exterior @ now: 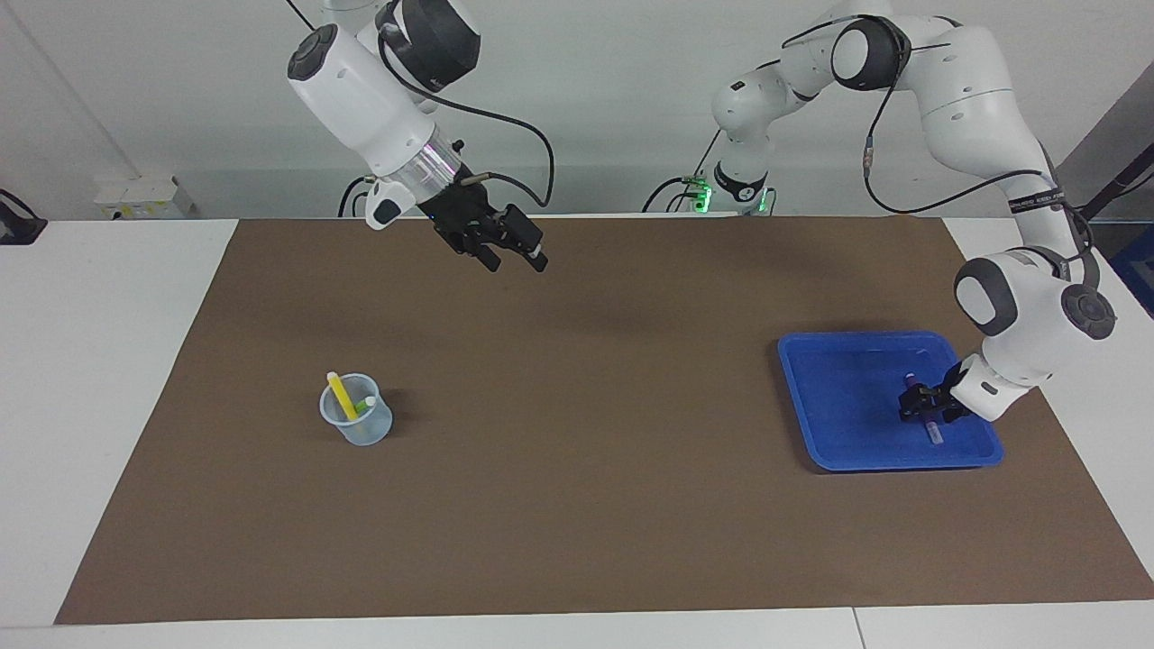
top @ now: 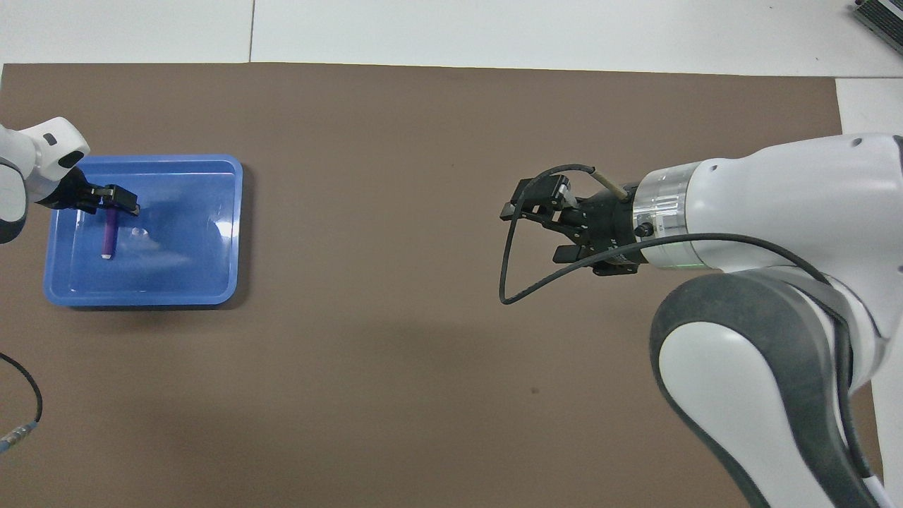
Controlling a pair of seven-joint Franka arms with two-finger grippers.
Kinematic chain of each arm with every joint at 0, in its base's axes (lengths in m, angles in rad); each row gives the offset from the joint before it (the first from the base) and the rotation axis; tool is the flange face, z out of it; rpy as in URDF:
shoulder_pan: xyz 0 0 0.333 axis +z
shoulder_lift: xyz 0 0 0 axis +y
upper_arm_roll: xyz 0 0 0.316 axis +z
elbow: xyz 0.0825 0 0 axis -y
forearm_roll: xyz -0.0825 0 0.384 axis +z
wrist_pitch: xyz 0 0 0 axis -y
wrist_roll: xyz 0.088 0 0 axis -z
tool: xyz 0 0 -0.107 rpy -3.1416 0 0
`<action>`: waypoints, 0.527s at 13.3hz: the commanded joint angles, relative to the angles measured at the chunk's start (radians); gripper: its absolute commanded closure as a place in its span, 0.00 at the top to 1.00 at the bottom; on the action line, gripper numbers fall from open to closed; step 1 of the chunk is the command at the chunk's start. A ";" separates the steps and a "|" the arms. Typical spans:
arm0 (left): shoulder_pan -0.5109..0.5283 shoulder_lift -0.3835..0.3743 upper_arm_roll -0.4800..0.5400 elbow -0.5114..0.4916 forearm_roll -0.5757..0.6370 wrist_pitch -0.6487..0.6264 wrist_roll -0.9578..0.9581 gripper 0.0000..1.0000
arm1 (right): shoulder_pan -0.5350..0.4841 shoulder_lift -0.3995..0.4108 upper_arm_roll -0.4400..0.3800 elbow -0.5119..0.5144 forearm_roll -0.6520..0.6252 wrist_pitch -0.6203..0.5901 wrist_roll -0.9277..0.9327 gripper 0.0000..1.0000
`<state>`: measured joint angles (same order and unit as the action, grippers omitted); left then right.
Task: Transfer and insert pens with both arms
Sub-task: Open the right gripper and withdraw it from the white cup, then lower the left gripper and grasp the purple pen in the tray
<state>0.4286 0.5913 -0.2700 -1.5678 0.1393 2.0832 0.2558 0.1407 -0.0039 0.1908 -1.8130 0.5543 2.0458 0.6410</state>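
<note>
A purple pen (exterior: 934, 434) (top: 108, 236) lies flat in the blue tray (exterior: 798, 365) (top: 236, 233) at the left arm's end of the table. My left gripper (exterior: 920, 407) (top: 116, 201) is down in the tray and open, one finger on each side of the pen. A clear cup (exterior: 358, 428) stands at the right arm's end, holding the yellow pen (exterior: 341, 395) and the green pen (exterior: 365, 404). My right gripper (exterior: 516, 263) (top: 532, 233) hangs open and empty, high over the brown mat (exterior: 586, 505). In the overhead view the right arm hides the cup.
My left arm's base, with a green light (exterior: 741, 185), stands at the robots' edge of the table. A black cable (top: 25, 416) hangs in a loop from the left arm. A white box (exterior: 135, 198) sits beyond the robots' edge of the table.
</note>
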 commanded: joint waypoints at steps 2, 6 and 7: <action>0.006 -0.004 0.005 -0.026 -0.009 0.032 0.033 0.82 | -0.004 -0.008 0.004 -0.006 0.024 0.013 0.017 1.00; 0.006 -0.005 0.006 -0.031 -0.007 0.032 0.034 0.78 | 0.019 -0.008 0.006 -0.006 0.024 0.031 0.055 1.00; 0.006 -0.005 0.006 -0.032 -0.007 0.031 0.034 0.75 | 0.019 -0.008 0.006 -0.006 0.024 0.033 0.057 1.00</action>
<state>0.4310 0.5916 -0.2681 -1.5789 0.1393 2.0895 0.2710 0.1584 -0.0039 0.1913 -1.8130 0.5554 2.0585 0.6788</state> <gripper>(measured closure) 0.216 0.000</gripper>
